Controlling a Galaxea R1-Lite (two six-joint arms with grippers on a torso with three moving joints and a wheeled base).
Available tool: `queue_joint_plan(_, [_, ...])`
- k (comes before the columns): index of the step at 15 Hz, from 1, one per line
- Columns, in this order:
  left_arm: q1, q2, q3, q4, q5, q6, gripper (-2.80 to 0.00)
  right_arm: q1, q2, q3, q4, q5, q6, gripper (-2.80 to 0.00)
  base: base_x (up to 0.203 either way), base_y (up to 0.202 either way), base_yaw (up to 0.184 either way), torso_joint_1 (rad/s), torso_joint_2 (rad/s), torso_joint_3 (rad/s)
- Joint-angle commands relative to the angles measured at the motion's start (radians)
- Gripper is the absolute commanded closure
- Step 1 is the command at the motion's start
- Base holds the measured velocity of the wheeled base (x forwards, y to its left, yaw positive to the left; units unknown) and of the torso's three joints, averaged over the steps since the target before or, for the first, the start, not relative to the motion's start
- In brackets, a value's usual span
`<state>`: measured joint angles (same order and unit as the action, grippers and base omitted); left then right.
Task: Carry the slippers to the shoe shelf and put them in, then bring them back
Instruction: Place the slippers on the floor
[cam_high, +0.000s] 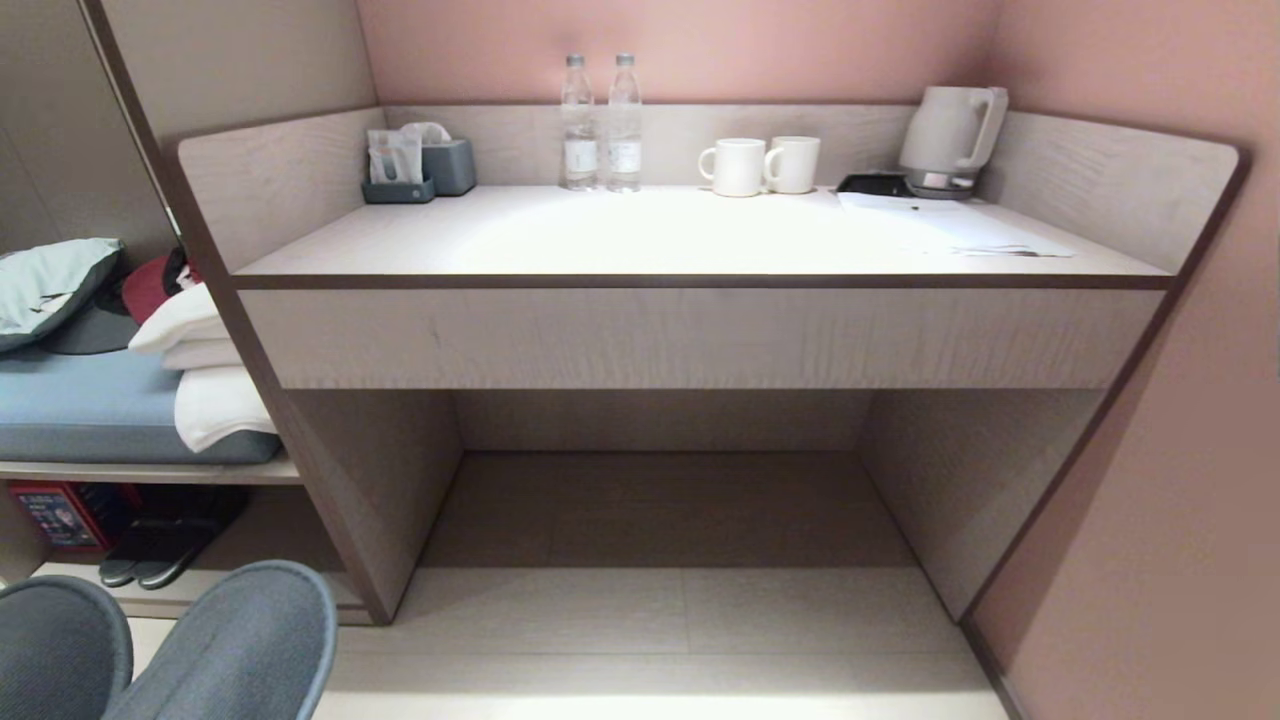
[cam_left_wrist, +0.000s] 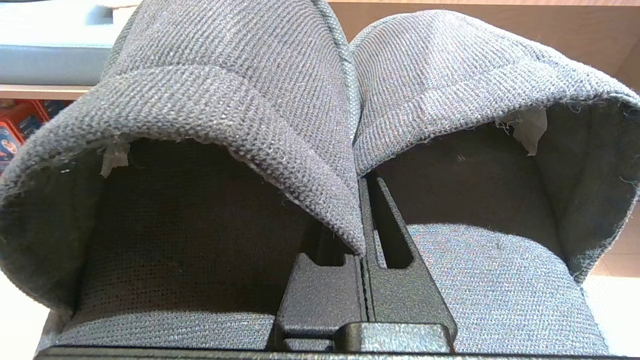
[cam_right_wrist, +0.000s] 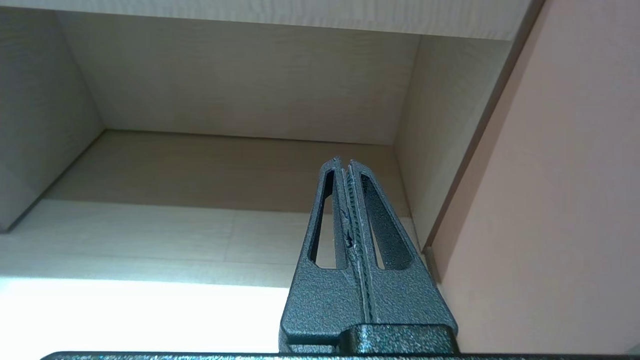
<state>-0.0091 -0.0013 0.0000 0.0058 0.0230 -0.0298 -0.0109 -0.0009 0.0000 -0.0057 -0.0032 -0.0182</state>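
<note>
2 slippers (cam_left_wrist: 320, 115), at 7 o'clock in the head view, hang pinched in the left gripper's (cam_left_wrist: 361, 250) closed jaws, right gripper (cam_right_wrist: 345, 165) shut and empty; the carry is underway, and next calls for turning toward the shoe shelf (cam_high: 270, 560) at 8 o'clock.

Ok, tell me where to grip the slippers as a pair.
Pinch the two inner upper edges together, coming from the open heel end. The slippers sit side by side with those edges touching, so one thin clamp holds both. The left gripper is shut there now.
</note>
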Motion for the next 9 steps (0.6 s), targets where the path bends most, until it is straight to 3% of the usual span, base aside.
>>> queue_joint_plan(1, [0.000,0.000,0.000,0.000,0.000,0.001,0.00,0.000,-0.039,0.040,0.000,0.000,0.000,0.00,0.000,0.000,0.000,0.000,0.00,0.000])
queue_joint_plan(4, [0.000,0.001,0.000,0.000,0.000,0.004,0.00,0.000,-0.039,0.040,0.000,0.000,0.000,0.00,0.000,0.000,0.000,0.001,0.00,-0.033])
queue_joint_plan(9, [0.000,0.001,0.000,0.000,0.000,0.004,0.00,0.000,-0.039,0.040,0.000,0.000,0.000,0.00,0.000,0.000,0.000,0.003,0.00,-0.175])
